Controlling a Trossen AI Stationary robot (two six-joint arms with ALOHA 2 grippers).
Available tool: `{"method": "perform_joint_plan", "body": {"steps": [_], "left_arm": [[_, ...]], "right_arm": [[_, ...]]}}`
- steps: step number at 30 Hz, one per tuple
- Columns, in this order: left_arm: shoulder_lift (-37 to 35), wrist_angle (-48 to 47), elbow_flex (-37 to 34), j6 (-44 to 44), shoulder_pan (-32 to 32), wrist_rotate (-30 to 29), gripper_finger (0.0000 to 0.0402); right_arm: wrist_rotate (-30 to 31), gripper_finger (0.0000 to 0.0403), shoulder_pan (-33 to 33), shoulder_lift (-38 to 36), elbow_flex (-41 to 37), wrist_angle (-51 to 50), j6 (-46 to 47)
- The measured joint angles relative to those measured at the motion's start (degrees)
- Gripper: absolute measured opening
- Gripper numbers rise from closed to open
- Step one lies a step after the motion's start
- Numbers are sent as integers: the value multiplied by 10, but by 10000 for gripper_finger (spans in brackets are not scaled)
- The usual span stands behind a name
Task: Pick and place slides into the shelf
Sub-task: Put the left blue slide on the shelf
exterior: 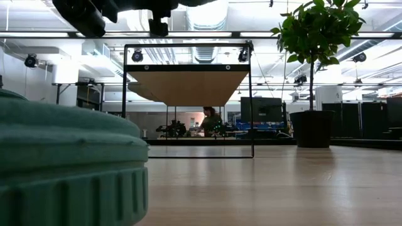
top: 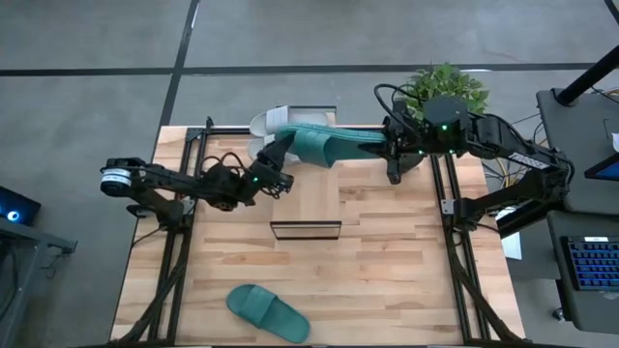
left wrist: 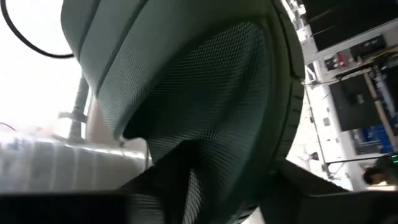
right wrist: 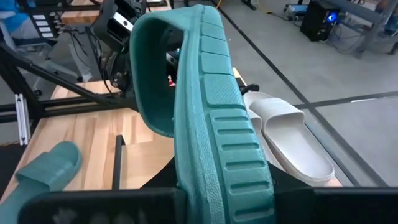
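Above the shelf (top: 306,230), right gripper (top: 392,147) clamps teal slide (top: 329,143) for handover; left gripper (top: 280,155) grip unclear.

The held teal slide (left wrist: 205,93) fills the left wrist view, hiding the table.

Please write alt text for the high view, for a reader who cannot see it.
Two robot arms hold one teal slide between them in the air, beside two white slides at the table's far edge. Another teal slide lies alone near the front.
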Motion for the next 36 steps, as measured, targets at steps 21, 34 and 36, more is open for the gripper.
{"method": "perform_joint_plan", "body": {"steps": [21,34,36], "left_arm": [[-15,-16,4,-180,-1,-141,19],[-18,-13,-21,-213,0,-201,19],[-18,-11,-21,-213,0,-202,19]], "right_arm": [[37,187,2,2,8,31,-162],[79,189,2,3,8,104,-331],[105,189,2,3,8,106,-341]]}}
